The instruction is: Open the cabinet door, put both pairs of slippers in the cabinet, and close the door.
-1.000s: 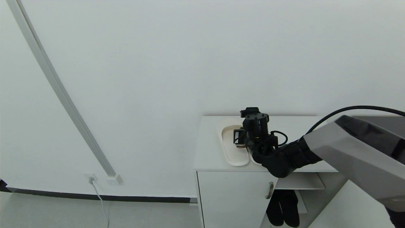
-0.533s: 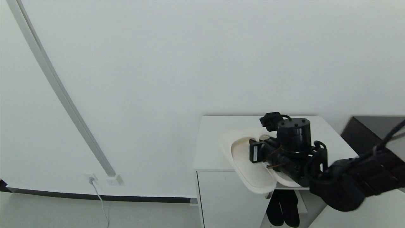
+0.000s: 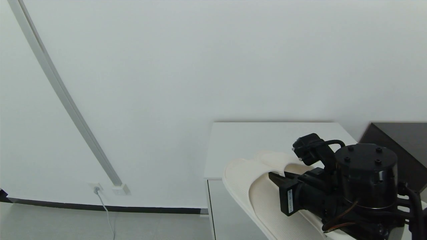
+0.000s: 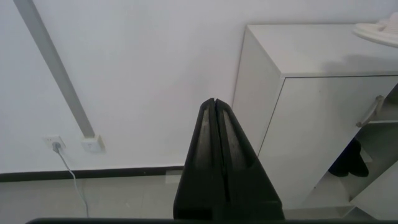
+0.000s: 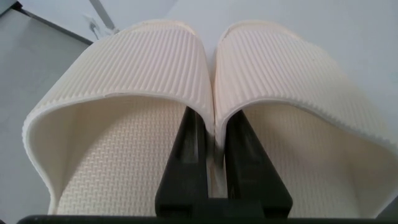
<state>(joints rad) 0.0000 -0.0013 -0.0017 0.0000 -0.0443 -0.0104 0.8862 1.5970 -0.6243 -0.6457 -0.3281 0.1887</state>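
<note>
Right pincer (image 5: 214,124): clamped on the touching inner edges of cream slipper pair (image 5: 124,81), at cabinet (image 3: 267,136) front edge.
Left pincer (image 4: 215,109): pressed together, empty, beside cabinet.

i'm looking into a bare indoor room, more test space than lived-in home: a plain white wall (image 3: 200,60), a grey cable duct (image 3: 60,90) slanting down it and ending beside a socket (image 3: 96,188), a black skirting strip (image 3: 100,207) and a smooth grey floor (image 3: 50,223). the one homely piece is a white shoe cabinet (image 4: 311,124) against the wall, with dark slippers (image 4: 349,163) inside.
</note>
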